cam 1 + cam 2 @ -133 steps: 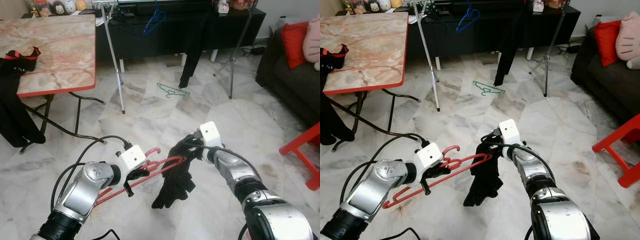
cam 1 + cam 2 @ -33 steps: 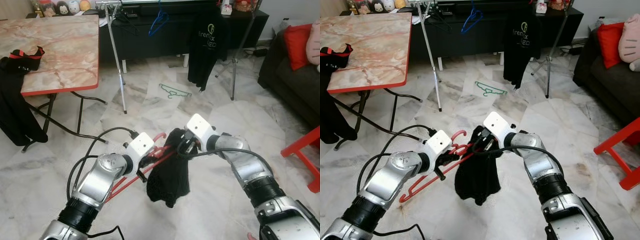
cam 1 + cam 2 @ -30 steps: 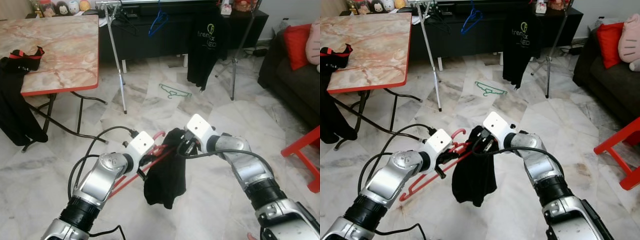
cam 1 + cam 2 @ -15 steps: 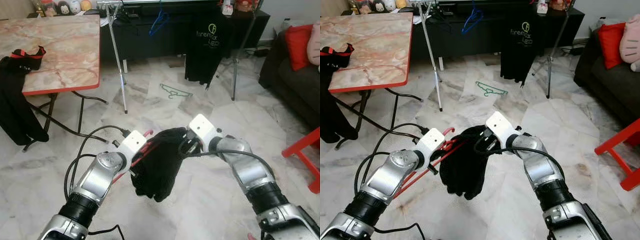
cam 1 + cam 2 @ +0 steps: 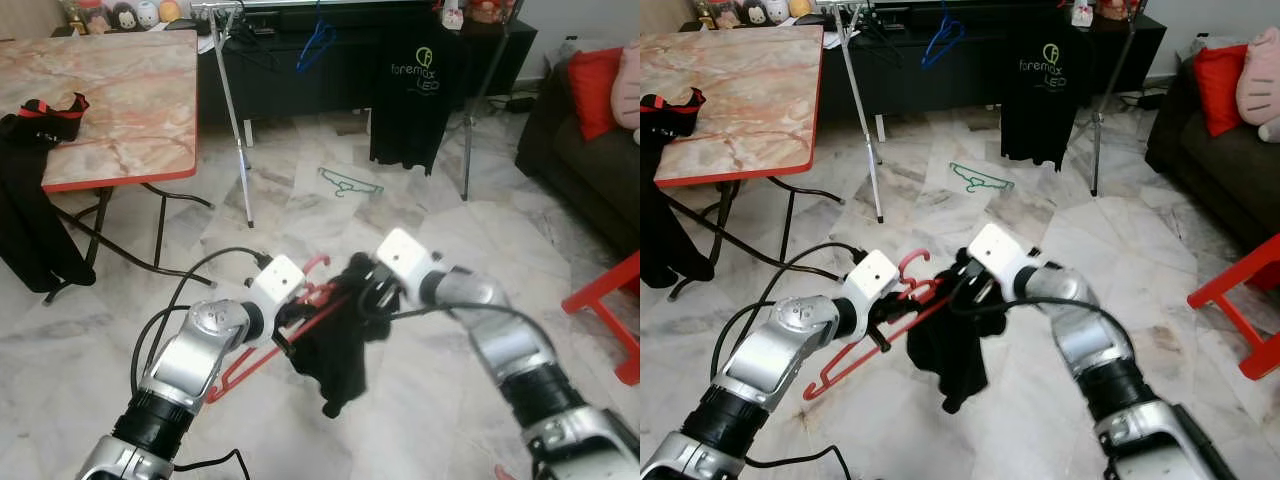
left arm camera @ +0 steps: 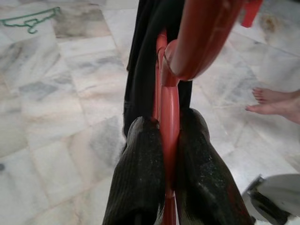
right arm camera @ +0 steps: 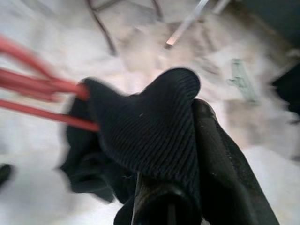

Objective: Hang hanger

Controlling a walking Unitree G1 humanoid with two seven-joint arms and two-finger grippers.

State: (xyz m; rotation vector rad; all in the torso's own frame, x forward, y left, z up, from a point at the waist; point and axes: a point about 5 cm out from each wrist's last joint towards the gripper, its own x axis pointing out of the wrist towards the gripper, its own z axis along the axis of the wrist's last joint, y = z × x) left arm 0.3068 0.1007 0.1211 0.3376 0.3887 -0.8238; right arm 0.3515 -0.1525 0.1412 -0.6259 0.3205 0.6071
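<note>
Red plastic hanger (image 5: pixel 300 325) is held above the marble floor (image 5: pixel 420 240), in front of the clothes rack (image 5: pixel 235 110). Left end effector (image 6: pixel 164 154) pinches its bar between both fingers. Right end effector (image 5: pixel 365 295) is pressed together on the black garment (image 5: pixel 335 355) draped over the hanger's far end. Beyond it, a green hanger (image 5: pixel 350 183) lies on the floor below the rack's black T-shirt (image 5: pixel 412 85).

two silver arms with black cables, white wrist boxes and ribbed black fingers (image 6: pixel 140 173).
</note>
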